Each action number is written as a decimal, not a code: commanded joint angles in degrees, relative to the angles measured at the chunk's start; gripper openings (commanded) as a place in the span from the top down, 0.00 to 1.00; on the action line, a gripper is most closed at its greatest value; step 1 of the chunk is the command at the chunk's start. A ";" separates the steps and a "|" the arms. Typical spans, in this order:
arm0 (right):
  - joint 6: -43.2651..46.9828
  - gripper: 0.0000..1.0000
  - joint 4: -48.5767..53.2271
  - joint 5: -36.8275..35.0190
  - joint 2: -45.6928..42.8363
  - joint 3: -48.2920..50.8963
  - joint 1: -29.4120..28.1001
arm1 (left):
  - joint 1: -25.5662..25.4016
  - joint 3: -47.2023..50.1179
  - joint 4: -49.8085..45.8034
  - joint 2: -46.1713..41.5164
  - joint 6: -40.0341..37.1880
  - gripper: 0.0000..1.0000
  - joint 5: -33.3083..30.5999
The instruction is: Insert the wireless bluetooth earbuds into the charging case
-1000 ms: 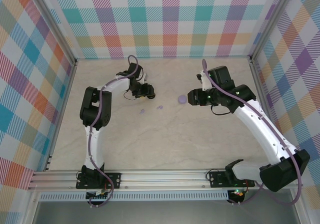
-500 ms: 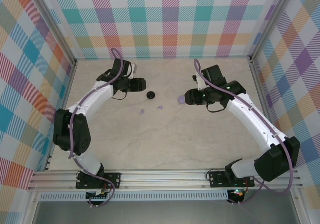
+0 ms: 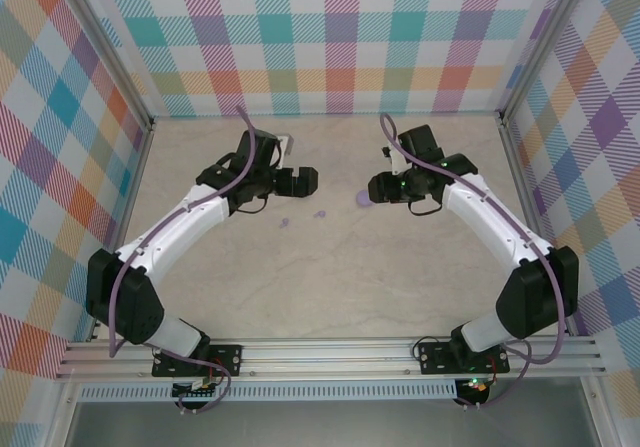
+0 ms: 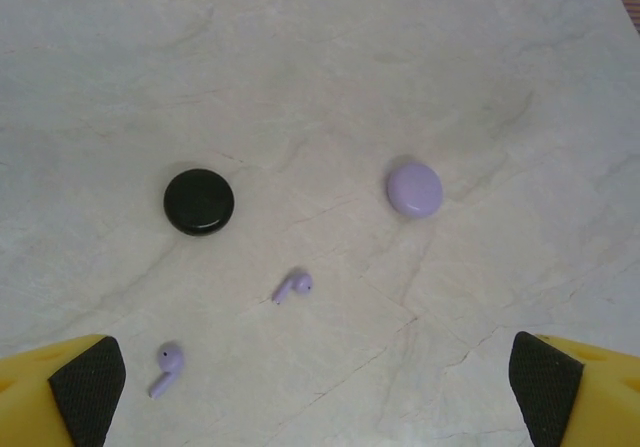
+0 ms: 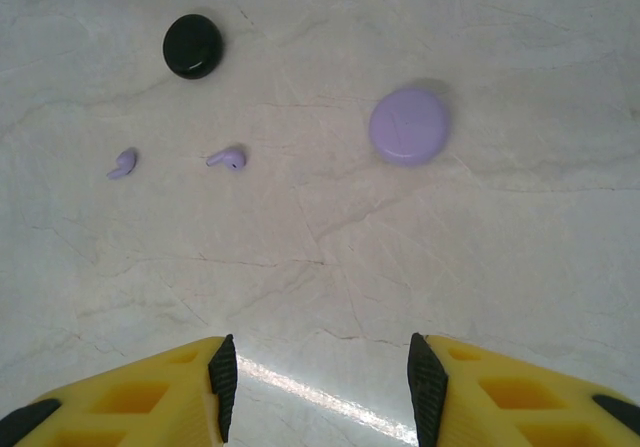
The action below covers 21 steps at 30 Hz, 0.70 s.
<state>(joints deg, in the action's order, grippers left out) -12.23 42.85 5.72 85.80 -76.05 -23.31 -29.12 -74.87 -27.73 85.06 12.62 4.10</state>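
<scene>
L gripper (image 4: 315,382) is back over black round puck case (image 4: 199,201), jaws wide, empty; R gripper (image 5: 315,377) half open, empty. Pinch small lilac stemmed earbud (image 4: 293,286) across body, vertically.

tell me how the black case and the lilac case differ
Colour: the black case is glossy black, while the lilac case is pale and duller. Place: in the left wrist view the black case lies to the left and the lilac case to the right, well apart. Neighbours: both lilac earbuds lie nearer the black case than the lilac case. Shared: both are round pucks, shut, lying flat on the table.
</scene>
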 commanded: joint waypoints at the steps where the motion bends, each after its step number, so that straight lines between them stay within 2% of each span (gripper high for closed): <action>1: 1.75 0.49 -1.69 1.35 1.01 -0.06 0.78 | -0.30 -1.43 -2.50 -1.65 -0.14 0.00 -3.38; 4: 1.87 0.49 -3.03 2.41 2.67 0.25 1.82 | -0.24 2.66 2.45 -4.60 1.20 0.00 -3.20; 6: 2.24 0.49 -3.84 3.30 4.24 0.12 2.53 | -0.23 4.54 2.82 -5.69 4.82 0.00 -6.53; 7: 2.51 0.49 -3.96 3.50 5.22 -0.26 2.88 | -0.23 5.76 4.17 -6.01 4.89 0.00 -5.82; 11: 3.43 0.49 -3.74 5.02 9.83 -2.48 4.44 | -0.20 4.86 4.03 -3.20 6.27 0.00 -1.76; 15: 3.35 0.49 -3.17 7.77 15.60 -5.66 6.61 | -0.40 2.53 4.65 2.26 7.81 0.00 6.29; 18: 3.30 0.50 -3.04 9.70 19.56 -8.24 7.85 | -0.36 0.57 5.51 6.47 9.69 0.00 9.59; 21: 4.24 0.52 -2.32 12.10 23.96 -12.17 8.95 | -0.56 -3.12 4.14 12.00 11.71 0.05 13.40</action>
<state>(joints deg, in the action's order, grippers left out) -9.52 40.07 13.82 107.28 -84.20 -15.20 -29.26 -74.35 -23.75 94.26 21.76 11.64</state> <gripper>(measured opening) 0.486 0.955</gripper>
